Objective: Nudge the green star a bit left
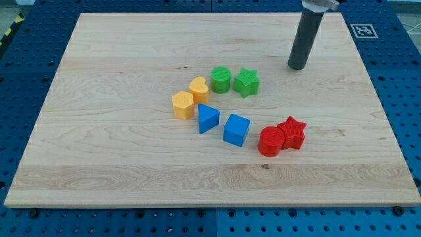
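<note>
While blue pegboard (26, 79) surrounds the wooden board (118, 164), my tip (297, 66) rests there.

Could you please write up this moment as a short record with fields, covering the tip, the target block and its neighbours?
tip: my tip rests on the board, up and to the view's right of the green star, apart from it
target: green star, beside the green cylinder on its left
yellow blocks: two, left of the greens
blue blocks: triangle and cube, below the greens
red blocks: cylinder and star, touching, lower right
</note>
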